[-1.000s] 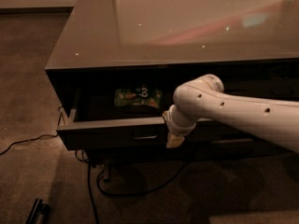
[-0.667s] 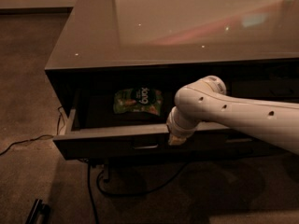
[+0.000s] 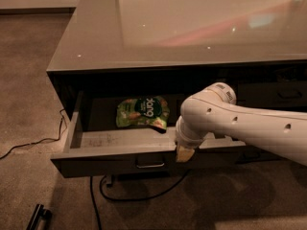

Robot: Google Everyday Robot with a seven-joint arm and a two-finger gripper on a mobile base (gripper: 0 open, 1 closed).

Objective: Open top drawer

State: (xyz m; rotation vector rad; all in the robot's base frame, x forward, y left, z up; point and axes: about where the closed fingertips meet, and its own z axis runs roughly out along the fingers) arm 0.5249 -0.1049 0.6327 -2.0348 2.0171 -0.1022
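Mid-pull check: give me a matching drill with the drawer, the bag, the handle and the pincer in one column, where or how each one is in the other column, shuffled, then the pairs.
Things:
1. top drawer
2. snack bag
3. handle
4. pincer

Places or states:
A. at the drawer's front edge, right of the handle
B. pulled out, inside showing
C. lying on the drawer floor
D. centred on the drawer front, nothing gripping it

Pairs: 1-B, 2-C, 3-D, 4-A

Carpet floor point(image 3: 29, 80) carries cabinet point(image 3: 192, 32), black cables point(image 3: 139, 199); hand point(image 3: 184, 153) at top drawer point(image 3: 120, 161) front.
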